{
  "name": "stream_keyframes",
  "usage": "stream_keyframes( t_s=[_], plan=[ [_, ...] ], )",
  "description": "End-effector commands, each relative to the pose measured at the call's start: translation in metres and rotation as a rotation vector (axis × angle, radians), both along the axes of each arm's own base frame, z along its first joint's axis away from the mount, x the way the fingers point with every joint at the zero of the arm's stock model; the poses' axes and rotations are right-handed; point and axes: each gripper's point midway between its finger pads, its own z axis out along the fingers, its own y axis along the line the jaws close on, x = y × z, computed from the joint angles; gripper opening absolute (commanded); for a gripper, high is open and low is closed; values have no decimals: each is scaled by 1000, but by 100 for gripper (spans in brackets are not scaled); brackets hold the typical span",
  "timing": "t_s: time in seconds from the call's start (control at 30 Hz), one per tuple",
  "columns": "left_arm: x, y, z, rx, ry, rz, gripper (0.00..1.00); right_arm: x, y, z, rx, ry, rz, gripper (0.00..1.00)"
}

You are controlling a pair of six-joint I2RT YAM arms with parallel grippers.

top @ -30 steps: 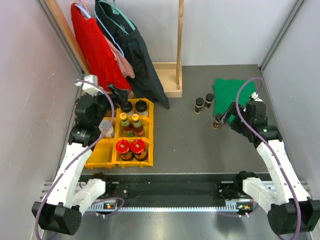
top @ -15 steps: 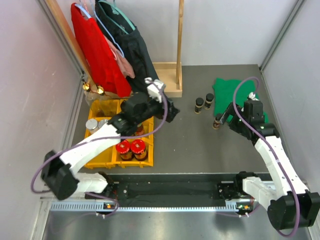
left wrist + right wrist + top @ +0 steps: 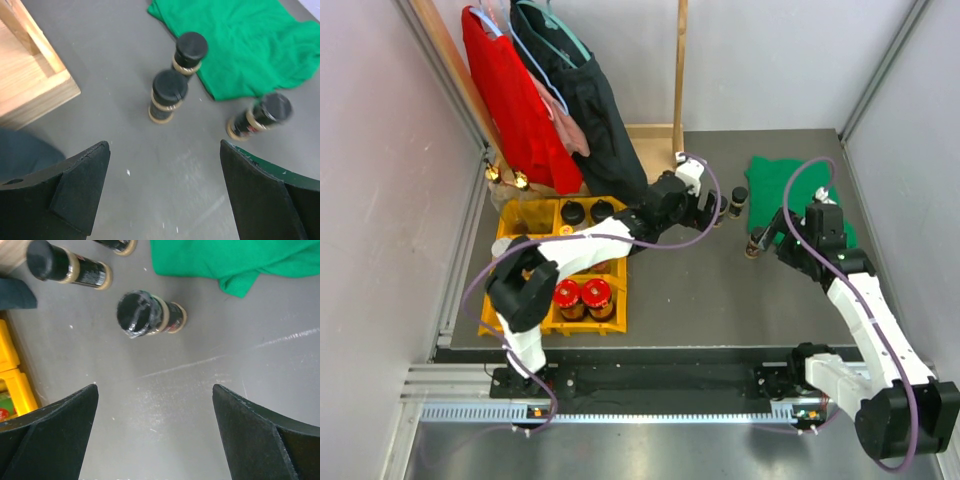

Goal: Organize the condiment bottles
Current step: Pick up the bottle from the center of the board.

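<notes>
Three black-capped bottles stand on the grey table by a green cloth (image 3: 790, 185): one (image 3: 170, 95) straight ahead of my left gripper (image 3: 164, 147), one (image 3: 189, 52) behind it, and one (image 3: 259, 116) to the right. My left gripper (image 3: 710, 208) is open and empty, just short of them. My right gripper (image 3: 775, 235) is open and empty, with the third bottle (image 3: 147, 314) ahead of its jaws (image 3: 754, 245). The yellow tray (image 3: 556, 328) holds two red-lidded jars (image 3: 582, 294) and two black-capped jars (image 3: 587, 211). My left arm hides its middle compartments.
A wooden rack base (image 3: 655, 155) with hanging clothes (image 3: 520, 90) stands at the back left, its corner (image 3: 30, 75) close to my left gripper. Two gold-topped bottles (image 3: 507, 178) stand behind the tray. Walls close in both sides.
My left arm has swung from over the tray to the right, across the table, up to the black-capped bottles. My right arm has barely moved.
</notes>
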Motion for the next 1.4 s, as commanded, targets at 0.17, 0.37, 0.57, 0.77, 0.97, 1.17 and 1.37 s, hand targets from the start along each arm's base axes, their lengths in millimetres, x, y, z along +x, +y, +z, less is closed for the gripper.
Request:
stream_keyframes(
  t_s=[0.17, 0.37, 0.57, 0.77, 0.97, 1.17, 1.37],
  plan=[
    [45, -43, 1, -68, -55, 36, 95, 7, -3, -5, -19, -24, 12, 96],
    [52, -58, -22, -46, -30, 7, 96, 9, 0, -8, -13, -17, 29, 96],
    [65, -66, -42, -18, -17, 28, 92, 2, 0, -17, -8, 26, 31, 96],
    [76, -72, -46, -12, -30, 44, 78, -2, 1, -19, -12, 39, 43, 96],
    [77, -72, -55, 3, -15, 49, 60, -1, 4, -21, -2, 41, 58, 96],
    [77, -64, -50, 26, -16, 74, 19, -1, 4, -19, 0, 35, 59, 96],
    [66, -57, -27, 40, -31, 57, 0, -4, 3, -20, -4, 44, 53, 95]
  ],
)
